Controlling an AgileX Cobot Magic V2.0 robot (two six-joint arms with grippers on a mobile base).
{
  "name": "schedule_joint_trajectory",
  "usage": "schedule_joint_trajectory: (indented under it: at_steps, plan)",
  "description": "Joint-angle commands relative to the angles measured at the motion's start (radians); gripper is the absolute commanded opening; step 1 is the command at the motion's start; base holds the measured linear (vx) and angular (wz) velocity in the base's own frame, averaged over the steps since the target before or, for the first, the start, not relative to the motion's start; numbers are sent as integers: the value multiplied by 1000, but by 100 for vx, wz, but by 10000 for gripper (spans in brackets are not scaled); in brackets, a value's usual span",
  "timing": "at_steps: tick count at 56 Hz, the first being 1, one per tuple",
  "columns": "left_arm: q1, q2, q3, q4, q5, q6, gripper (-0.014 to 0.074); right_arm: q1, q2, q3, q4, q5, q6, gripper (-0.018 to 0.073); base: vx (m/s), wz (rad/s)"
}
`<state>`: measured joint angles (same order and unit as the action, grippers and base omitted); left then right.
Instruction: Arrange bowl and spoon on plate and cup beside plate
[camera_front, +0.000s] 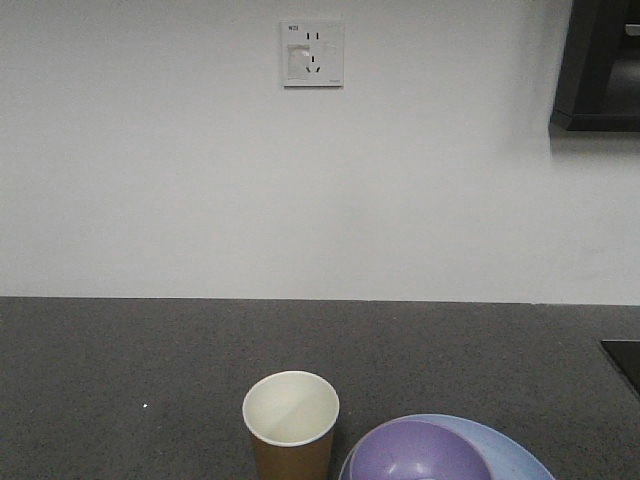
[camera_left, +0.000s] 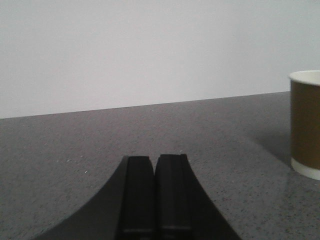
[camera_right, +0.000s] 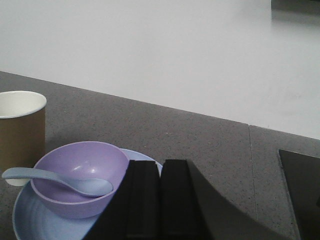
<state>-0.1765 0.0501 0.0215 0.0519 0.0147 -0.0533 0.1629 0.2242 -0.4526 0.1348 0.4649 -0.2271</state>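
On dark speckled counter (camera_front: 120, 360) below white wall (camera_front: 150, 180), left claw (camera_left: 154, 165) together, right claw (camera_right: 160, 170) together.

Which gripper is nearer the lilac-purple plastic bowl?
Right. The right gripper is held well above the counter, short of the lilac-purple plastic bowl; the left gripper sees only the brown paper cup, no bowl.
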Motion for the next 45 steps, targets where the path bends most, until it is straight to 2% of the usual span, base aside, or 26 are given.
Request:
schedule_joint_trajectory:
  at_steps: [1, 6, 45]
  plan:
    - [23, -36, -25, 1, -58, 14, -6, 2, 8, -25, 2, -83, -5, -9, 0, 0]
    - [20, -82, -20, 9, -49, 19, -6, 2, 8, -25, 2, -83, -5, -9, 0, 0]
    - [18, -76, -20, 9, -45, 18, -6, 2, 8, -25, 2, -83, -5, -9, 0, 0]
